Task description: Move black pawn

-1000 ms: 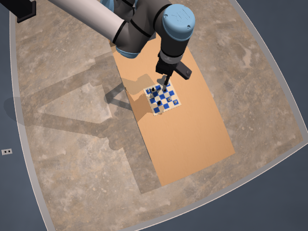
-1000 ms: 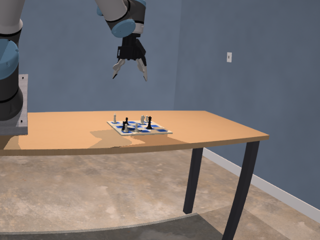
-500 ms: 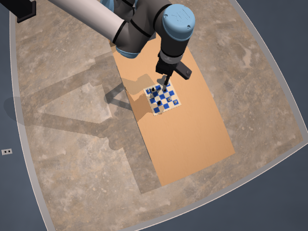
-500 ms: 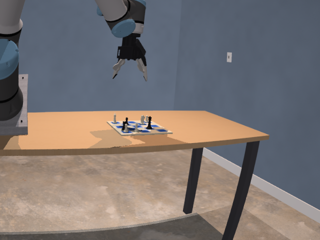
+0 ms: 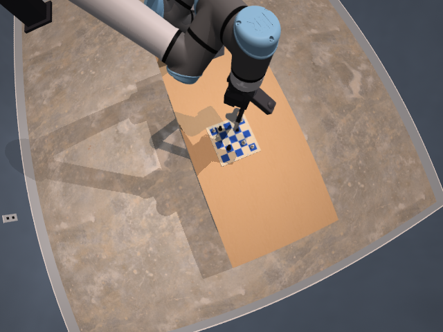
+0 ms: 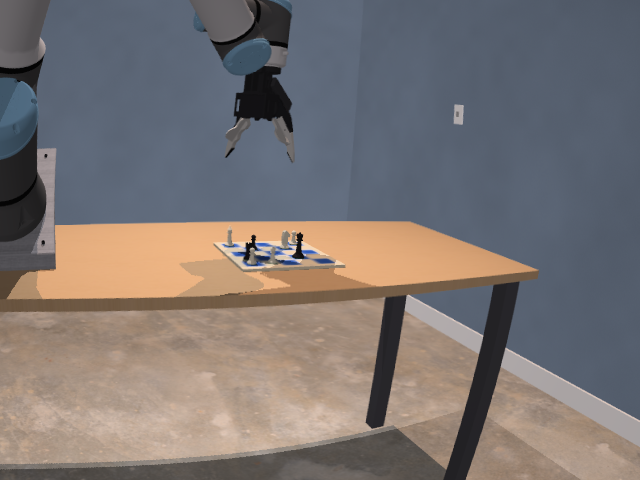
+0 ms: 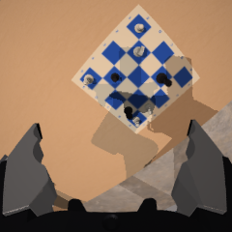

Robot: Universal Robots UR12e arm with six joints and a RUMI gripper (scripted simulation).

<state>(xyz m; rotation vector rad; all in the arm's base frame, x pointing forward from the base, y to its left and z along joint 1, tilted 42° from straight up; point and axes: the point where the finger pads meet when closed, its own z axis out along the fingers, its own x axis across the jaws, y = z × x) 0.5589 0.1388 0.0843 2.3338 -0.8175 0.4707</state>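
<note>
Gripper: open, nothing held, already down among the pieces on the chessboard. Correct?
Not quite. The gripper is open and holds nothing, but it hangs well above the chessboard, not among the pieces. The exterior view shows the gap.

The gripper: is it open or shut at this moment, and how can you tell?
Open. In the exterior view the gripper hangs high above the chessboard with its two fingers spread wide and nothing between them.
</note>
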